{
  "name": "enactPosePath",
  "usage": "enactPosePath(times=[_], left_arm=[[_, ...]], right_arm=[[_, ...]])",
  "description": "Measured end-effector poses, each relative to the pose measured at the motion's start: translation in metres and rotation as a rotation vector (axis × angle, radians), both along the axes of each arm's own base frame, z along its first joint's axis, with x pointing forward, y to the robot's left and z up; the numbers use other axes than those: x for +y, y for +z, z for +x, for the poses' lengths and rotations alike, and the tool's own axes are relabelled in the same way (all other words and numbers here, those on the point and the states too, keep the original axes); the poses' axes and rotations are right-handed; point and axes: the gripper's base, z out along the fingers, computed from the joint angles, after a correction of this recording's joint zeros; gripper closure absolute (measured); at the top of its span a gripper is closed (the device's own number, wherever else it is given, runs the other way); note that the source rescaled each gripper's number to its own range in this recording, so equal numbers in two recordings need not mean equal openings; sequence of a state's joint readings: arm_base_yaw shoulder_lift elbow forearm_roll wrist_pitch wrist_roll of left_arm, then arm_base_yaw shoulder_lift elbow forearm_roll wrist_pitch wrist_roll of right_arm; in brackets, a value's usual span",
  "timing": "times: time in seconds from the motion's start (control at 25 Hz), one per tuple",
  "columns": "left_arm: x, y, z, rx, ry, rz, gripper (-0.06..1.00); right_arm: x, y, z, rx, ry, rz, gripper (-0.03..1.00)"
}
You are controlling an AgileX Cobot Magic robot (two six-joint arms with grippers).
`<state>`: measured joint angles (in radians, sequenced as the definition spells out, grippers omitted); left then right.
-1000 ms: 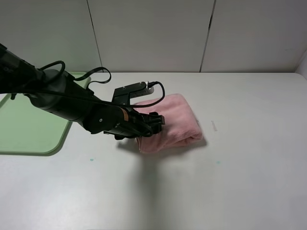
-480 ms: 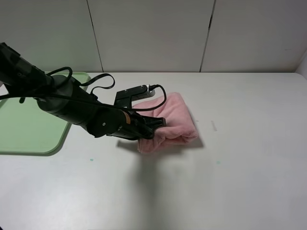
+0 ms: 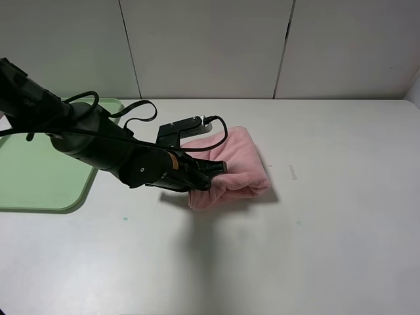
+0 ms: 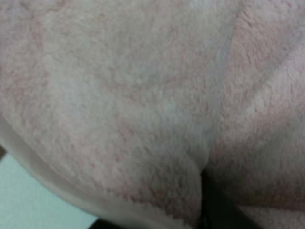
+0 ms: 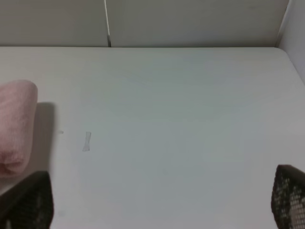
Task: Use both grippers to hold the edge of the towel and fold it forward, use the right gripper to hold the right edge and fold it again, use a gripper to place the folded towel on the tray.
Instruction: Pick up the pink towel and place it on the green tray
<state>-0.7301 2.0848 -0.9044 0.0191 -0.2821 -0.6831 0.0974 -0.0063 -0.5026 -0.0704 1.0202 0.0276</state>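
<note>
My left gripper has just closed on the folded towel's near end, apparently gripping it. The towel lies on the table, so carrying it to the tray comes next. My right gripper waits wide open, empty.

**White table, panelled grey-white wall**

White matte table fills most of the high view. A few tiny teal specks on the near part, and a small pale mark right of centre. Back wall is light grey-white panels split by two dark vertical seams. Soft, even overhead light, with diffuse shadows on the tabletop.
</note>
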Motion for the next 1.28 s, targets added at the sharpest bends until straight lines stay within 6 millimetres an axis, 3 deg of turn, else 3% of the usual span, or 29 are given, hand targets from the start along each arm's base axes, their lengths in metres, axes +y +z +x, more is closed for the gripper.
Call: enactPosePath(times=[0.52,1.28], left_arm=[[0.019,0.022,-0.002,0.047,-0.071,0.145,0.79],[0.105,0.081,0.020,0.036,-0.101,0.429,0.80]], right_arm=[[0.000,0.000,0.000,0.000,0.000,0.000,-0.03],[0.000,0.000,0.000,0.000,0.000,0.000,-0.03]])
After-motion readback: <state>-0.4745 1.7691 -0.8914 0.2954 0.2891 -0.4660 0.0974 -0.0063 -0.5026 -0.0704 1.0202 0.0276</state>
